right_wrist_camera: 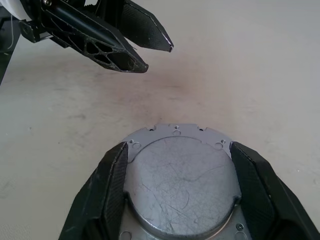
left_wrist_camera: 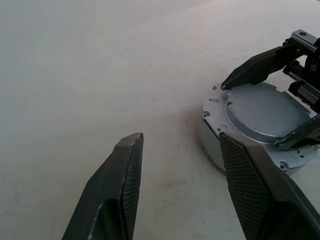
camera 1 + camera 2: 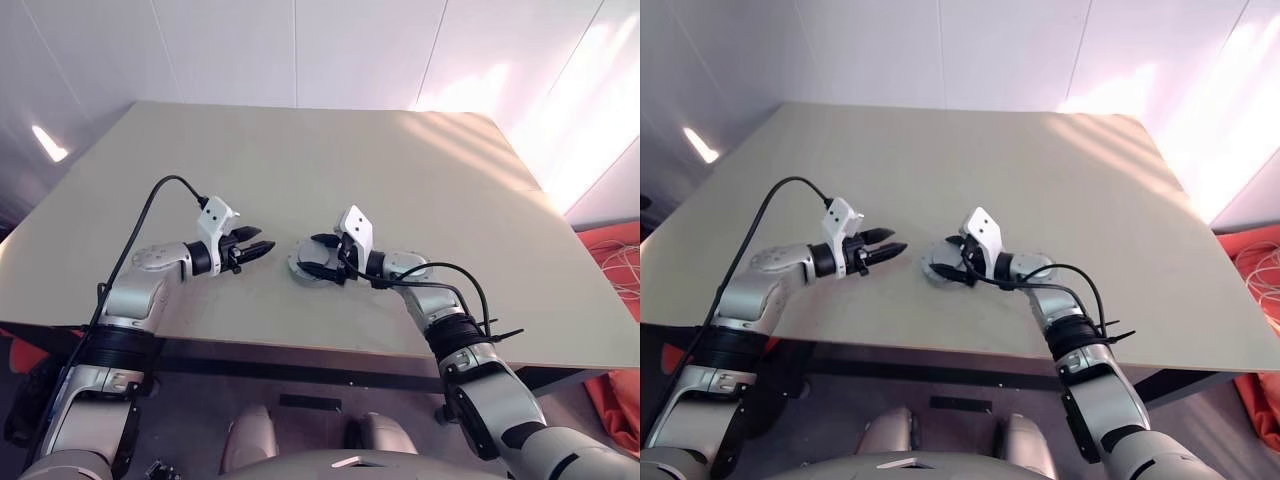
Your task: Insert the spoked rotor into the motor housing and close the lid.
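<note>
The motor housing [image 1: 182, 180] lies on the table as a round silver-grey unit with a flanged rim of small holes. The lid's flat grey disc [image 2: 262, 112] faces up, closed over it. The spoked rotor is hidden. My right gripper [image 1: 178, 147] reaches in from the right. Its fingers [image 1: 112, 185] press against the two sides of the raised disc, so it is shut on the housing. My left gripper [image 3: 262, 248] hovers a short gap to the left of the housing [image 3: 298, 266]. It points at the housing and is open, with nothing between its fingers [image 2: 120, 175].
The beige table [image 3: 400, 150] stretches far beyond the housing, and its front edge is close under both arms. White walls stand behind it. An orange heap with cords [image 3: 615, 260] lies on the floor off the right side.
</note>
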